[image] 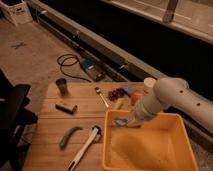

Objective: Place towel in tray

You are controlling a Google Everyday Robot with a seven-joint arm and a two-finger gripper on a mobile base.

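The tray (150, 159), yellow and rectangular, sat at the lower right of the frame on the wooden table (50, 131); its floor looked bare except at its upper-left corner, where the gripper (121, 123) reached in over the rim; a small pale blue-grey bit, apparently the towel (119, 122), showed right at the gripper's tip, just inside that corner, near the tray's upper rim; whether the gripper clasped it or had let go could not be told, and the towel's long axis could not be made out either.

The white arm (165, 100) came down from the right of the frame, crossing the tray's upper rim; most of the tray's interior, toward the lower right, lay open.

Left of the tray, a white-handled brush (84, 148) lay slanted, its head just beside the tray's left wall; a green pepper-like item (69, 136) lay further left; a dark block (66, 107) and a dark cup (62, 87) stood toward the table's upper left, well apart from the tray; a spoon (101, 96) and some red and orange items (125, 93) crowded the table's upper edge, near the arm; beyond the table, a black cable (67, 64) coiled on the floor.
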